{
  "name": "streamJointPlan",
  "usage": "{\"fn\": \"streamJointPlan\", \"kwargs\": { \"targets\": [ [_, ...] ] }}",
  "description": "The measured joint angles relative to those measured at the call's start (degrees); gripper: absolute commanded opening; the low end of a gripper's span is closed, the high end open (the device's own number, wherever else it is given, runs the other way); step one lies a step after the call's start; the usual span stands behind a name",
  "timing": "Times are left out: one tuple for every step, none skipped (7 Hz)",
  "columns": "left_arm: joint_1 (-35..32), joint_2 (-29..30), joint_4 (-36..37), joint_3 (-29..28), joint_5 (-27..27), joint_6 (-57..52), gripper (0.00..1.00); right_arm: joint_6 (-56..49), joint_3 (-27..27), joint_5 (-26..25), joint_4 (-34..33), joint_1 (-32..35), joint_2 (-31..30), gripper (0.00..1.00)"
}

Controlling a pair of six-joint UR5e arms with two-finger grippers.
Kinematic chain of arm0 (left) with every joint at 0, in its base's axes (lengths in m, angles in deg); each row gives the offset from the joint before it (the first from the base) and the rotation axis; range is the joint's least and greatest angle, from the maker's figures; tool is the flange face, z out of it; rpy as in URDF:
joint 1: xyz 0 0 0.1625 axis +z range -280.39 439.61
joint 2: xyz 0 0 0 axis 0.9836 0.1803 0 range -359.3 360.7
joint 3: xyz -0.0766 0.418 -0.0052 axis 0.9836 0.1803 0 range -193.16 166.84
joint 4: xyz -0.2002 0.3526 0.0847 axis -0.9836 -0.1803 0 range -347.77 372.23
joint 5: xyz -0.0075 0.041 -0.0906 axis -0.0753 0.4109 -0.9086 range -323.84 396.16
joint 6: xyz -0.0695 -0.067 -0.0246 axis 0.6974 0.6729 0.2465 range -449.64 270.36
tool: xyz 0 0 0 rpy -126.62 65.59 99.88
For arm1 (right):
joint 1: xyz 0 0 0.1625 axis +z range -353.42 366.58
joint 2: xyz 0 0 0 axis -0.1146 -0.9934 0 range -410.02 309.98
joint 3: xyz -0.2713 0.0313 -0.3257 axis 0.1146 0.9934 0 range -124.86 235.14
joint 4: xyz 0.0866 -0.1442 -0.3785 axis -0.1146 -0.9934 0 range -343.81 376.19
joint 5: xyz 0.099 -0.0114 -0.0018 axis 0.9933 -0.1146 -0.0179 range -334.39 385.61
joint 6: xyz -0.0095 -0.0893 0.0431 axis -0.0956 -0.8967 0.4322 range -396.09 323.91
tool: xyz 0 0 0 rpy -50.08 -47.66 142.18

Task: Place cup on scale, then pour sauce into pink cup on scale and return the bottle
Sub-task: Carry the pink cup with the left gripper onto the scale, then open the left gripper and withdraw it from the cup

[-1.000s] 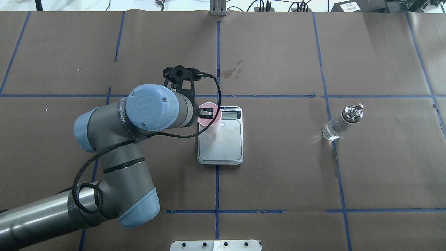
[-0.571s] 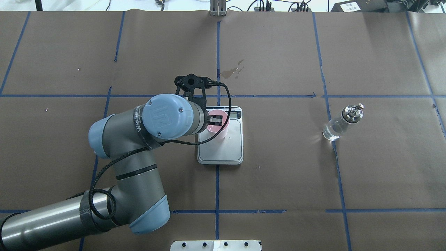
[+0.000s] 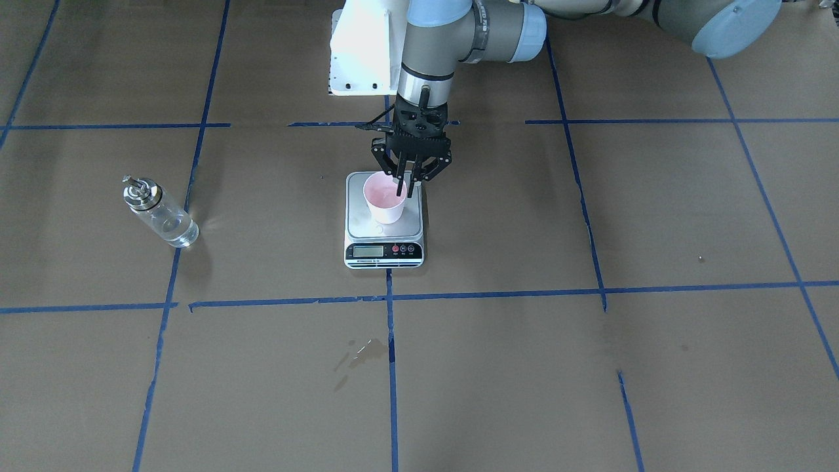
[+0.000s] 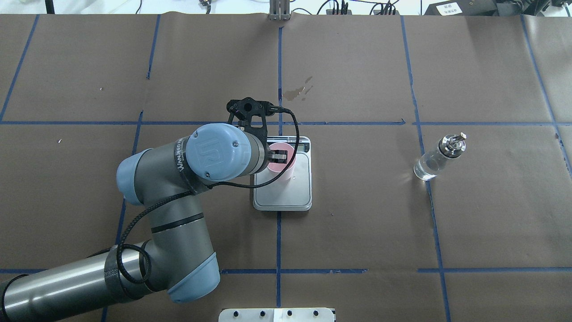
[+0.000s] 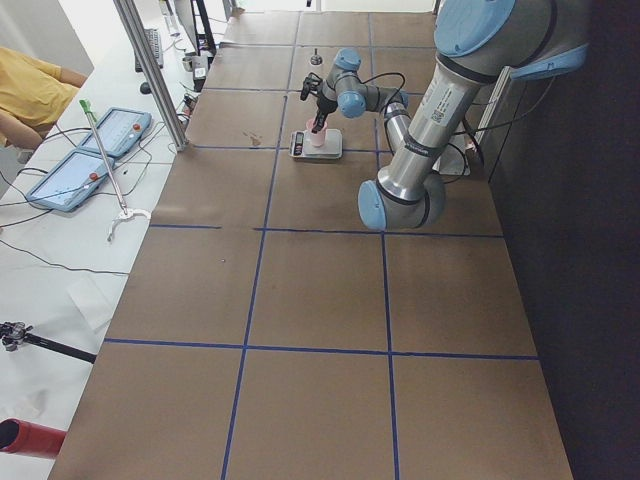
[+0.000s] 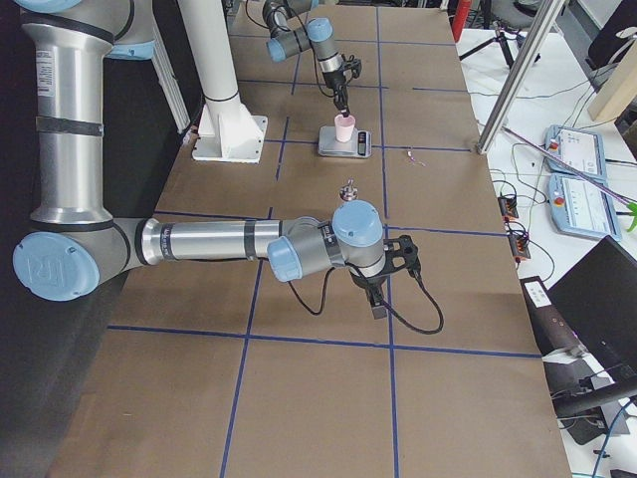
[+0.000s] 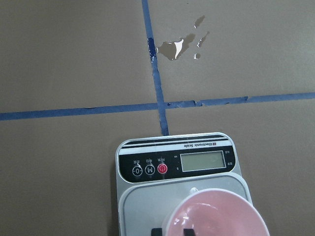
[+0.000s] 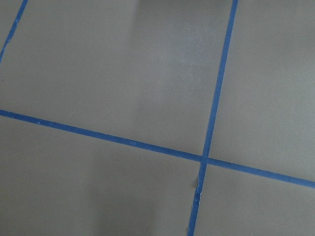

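My left hand points straight down over the cup. One finger is inside the rim and one outside, pinched on the wall at the cup's 3 o'clock in the front-facing view. I judge that grip keeps the cup upright while it is set down. The cup looks seated on the scale and empty, showing only pink inside. The bottle stands at the scale's 9 o'clock, well apart, with clear sauce in it and the spout cap on. My right hand hangs over bare desk. I cannot tell whether its fingers are apart.
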Motion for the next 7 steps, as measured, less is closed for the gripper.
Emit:
{"fn": "streamJointPlan", "kwargs": {
  "targets": [
    [-0.06, -0.24, 0.03, 0.85, 0.0, 0.05, 1.0, -0.02, -0.01, 0.0, 0.0, 0.0, 0.01, 1.0],
    [-0.31, -1.09, 1.15, 3.29, -0.06, -0.4, 1.0, -0.08, -0.06, 0.04, 0.02, 0.0, 0.05, 1.0],
    [-1.33, -2.17, 4.34, 6.83, -0.46, -2.66, 1.0, -0.11, -0.18, 0.14, 0.06, 0.0, 0.07, 1.0],
    [-4.54, -3.19, 8.24, 10.29, -2.47, -7.28, 1.0, -0.09, -0.32, 0.29, 0.08, -0.02, 0.08, 1.0],
    [-10.5, -4.84, 10.72, 12.54, -6.85, -13.82, 1.0, -0.04, -0.41, 0.59, 0.08, -0.03, 0.08, 1.0],
    [-17.27, -7.19, 11.82, 13.53, -11.74, -22.54, 1.0, 0.01, -0.48, 0.99, 0.09, -0.04, 0.09, 1.0],
    [-24.39, -10.6, 12.25, 13.9, -16.73, -32.72, 1.0, 0.26, -0.72, 1.34, 0.09, -0.06, 0.09, 1.0]
  ]
}}
